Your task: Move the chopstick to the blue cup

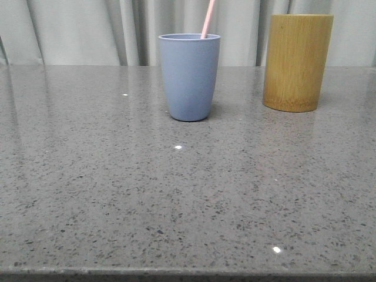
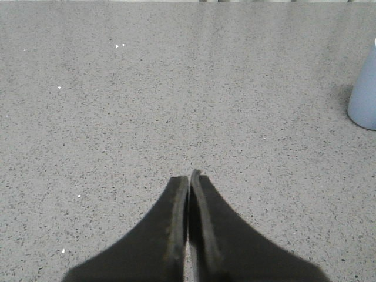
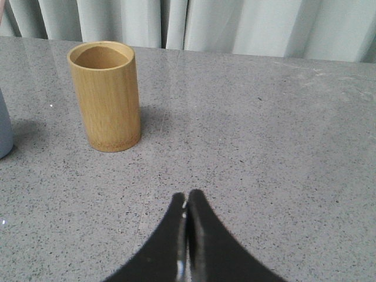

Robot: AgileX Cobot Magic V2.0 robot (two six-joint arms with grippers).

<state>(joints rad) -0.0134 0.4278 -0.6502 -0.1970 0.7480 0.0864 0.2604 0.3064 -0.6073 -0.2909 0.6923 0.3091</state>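
blue cup [image 1: 189, 76] upright on the grey speckled table [image 1: 176, 200], toward the back, roughly centre. chopstick [image 1: 207, 19] stands inside it, pale pink, leaning against the rim on the right side and tilting up and right out of the top of the front view. bamboo holder [image 1: 296, 61] upright to the right of the cup, well apart from it, mouth open, nothing visible inside from the right wrist view. pale curtain [image 1: 88, 29] hangs behind the table.

left gripper [image 2: 189, 179]: 2 black fingers pressed together, clenched on nothing, above bare table; the cup's edge sits off to one side in its view.

right gripper [image 3: 187, 200]: fingers likewise closed tip to tip, nothing between them, over bare table, the holder ahead of it and well apart.
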